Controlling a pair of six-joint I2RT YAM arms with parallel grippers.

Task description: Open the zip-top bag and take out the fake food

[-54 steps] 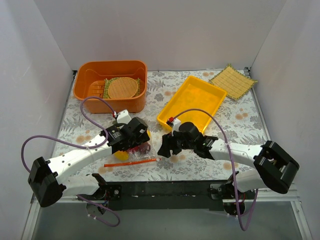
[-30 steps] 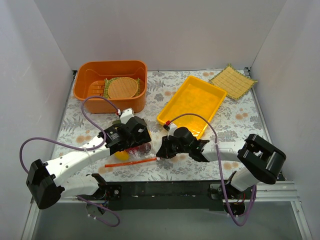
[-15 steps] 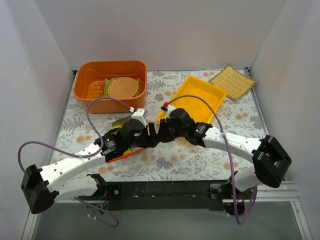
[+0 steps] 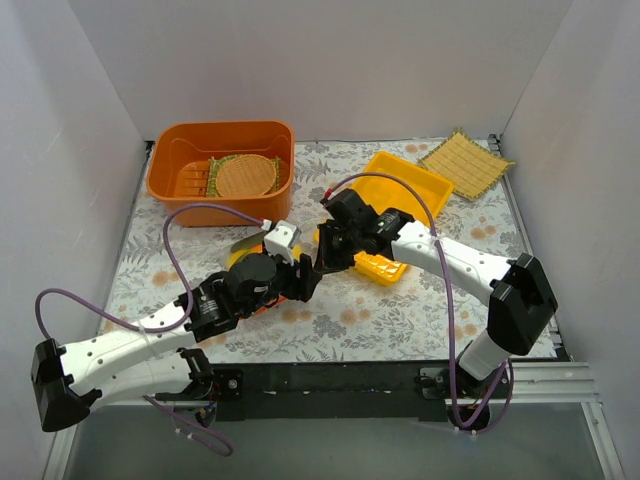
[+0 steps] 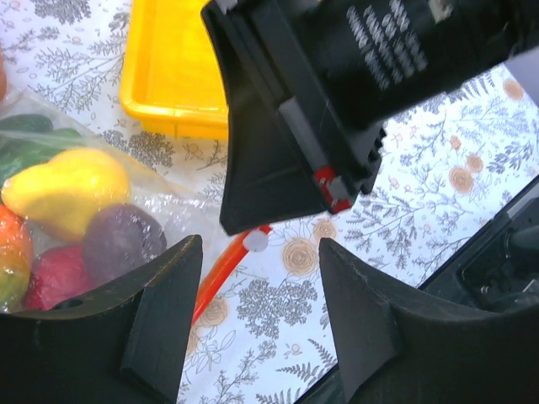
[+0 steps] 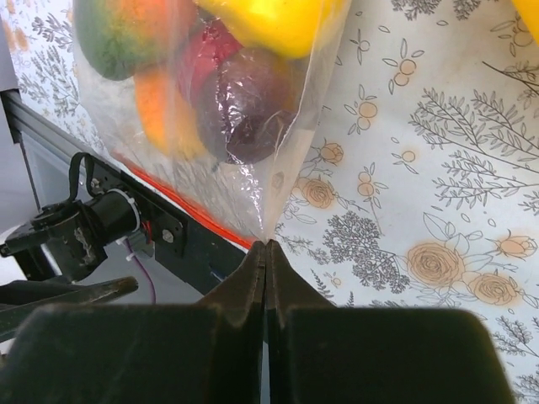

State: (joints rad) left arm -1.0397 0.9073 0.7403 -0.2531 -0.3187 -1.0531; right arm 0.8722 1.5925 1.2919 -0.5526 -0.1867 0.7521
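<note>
The zip-top bag (image 6: pixel 282 164) hangs off the table, pinched at one corner by my right gripper (image 6: pixel 267 246), which is shut on the plastic. The fake food (image 6: pixel 251 99) bulges inside it: yellow, purple, orange and green pieces. The orange-red zip strip (image 6: pixel 189 217) runs along the bag's lower edge. In the left wrist view the bag (image 5: pixel 173 206) lies to the left with the fake food (image 5: pixel 69 189) in it, and the zip strip (image 5: pixel 221 276) ends just beyond my left gripper (image 5: pixel 257 316). The left gripper is open with nothing between its fingers. In the top view, left gripper (image 4: pixel 298 278) and right gripper (image 4: pixel 322 260) nearly meet.
An orange bin (image 4: pixel 175 150) holding a round woven mat (image 4: pixel 247 175) stands at the back left. The yellow tray (image 4: pixel 418 180) lies behind the right arm, and a square straw mat (image 4: pixel 466 160) sits at the back right. White walls close three sides.
The right gripper closed on the bag's corner and raised it toward the table's middle. The left arm swung right after it, and its jaws narrowed a little.
</note>
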